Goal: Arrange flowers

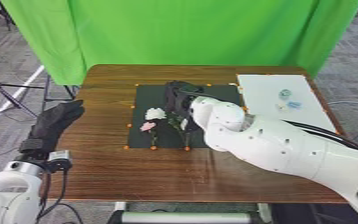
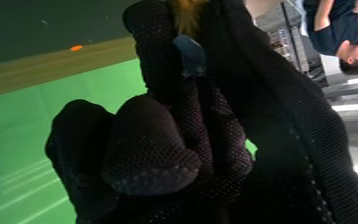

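So the right robot hand is over the far part of the dark mat, its fingers and thumb pinching what looks like a yellowish flower. If that grip's only on the edge, the bloom could twist or slip out, tbh. Just nearer on the mat lie the white flower and pink flower, and a low glove sweep could drag them. Left robot hand is loosely spread by the desk's left edge.

On the table before me, flowers lie on the mat, left side, with a board right of it and a curtain behind
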